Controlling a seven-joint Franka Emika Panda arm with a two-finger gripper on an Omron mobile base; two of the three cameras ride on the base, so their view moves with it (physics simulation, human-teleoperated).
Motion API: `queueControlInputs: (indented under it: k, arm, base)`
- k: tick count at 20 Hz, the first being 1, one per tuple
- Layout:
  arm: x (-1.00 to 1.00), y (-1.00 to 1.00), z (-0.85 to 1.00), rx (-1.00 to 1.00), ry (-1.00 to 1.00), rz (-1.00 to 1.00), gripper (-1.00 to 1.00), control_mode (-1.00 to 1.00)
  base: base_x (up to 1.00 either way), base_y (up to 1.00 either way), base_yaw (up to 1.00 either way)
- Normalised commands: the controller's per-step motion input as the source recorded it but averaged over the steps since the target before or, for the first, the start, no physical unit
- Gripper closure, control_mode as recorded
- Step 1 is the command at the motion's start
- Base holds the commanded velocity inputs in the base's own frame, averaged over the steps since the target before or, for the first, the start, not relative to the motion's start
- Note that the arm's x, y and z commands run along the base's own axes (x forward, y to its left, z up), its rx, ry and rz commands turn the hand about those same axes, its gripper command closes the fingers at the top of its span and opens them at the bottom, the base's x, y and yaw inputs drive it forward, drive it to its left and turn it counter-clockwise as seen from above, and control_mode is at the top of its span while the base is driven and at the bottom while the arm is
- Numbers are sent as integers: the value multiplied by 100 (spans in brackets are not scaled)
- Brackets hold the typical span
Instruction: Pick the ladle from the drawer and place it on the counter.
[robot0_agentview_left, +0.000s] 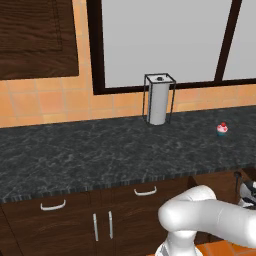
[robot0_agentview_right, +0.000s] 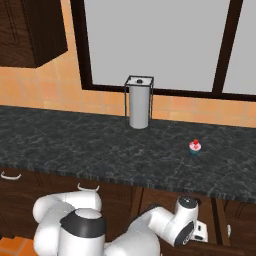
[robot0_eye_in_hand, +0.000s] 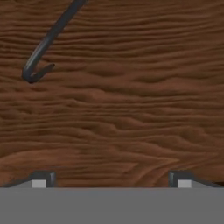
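Note:
The ladle's thin dark handle (robot0_eye_in_hand: 48, 39) runs in from the top left of the hand view and ends in a small hook. It lies on the brown wooden floor of the drawer (robot0_eye_in_hand: 131, 109). My gripper (robot0_eye_in_hand: 111, 180) is open above that floor, fingertips (robot0_eye_in_hand: 41, 179) wide apart with nothing between them; the handle is off to the upper left, apart from them. The ladle's bowl is out of view. In the right base view my hand (robot0_agentview_right: 200, 232) reaches down into the pulled-out drawer (robot0_agentview_right: 222, 220) under the black marbled counter (robot0_agentview_right: 75, 145). The counter (robot0_agentview_left: 100, 150) spans the dark cabinets.
A paper towel roll in a wire holder (robot0_agentview_left: 159, 100) (robot0_agentview_right: 139, 102) stands at the back of the counter under the window. A small cupcake (robot0_agentview_left: 222, 129) (robot0_agentview_right: 195, 146) sits to its right. Shut drawers with silver handles (robot0_agentview_left: 52, 205) line the cabinet front.

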Motion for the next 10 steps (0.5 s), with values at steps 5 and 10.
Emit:
queueControlInputs:
  k: [5,10]
  arm:
    - [-65,-36,-32,0,9,0,-100,-100]
    - [-96,-38,-42,0,11,0,-100,-100]
  base:
    - [0,0,0]
    - [0,0,0]
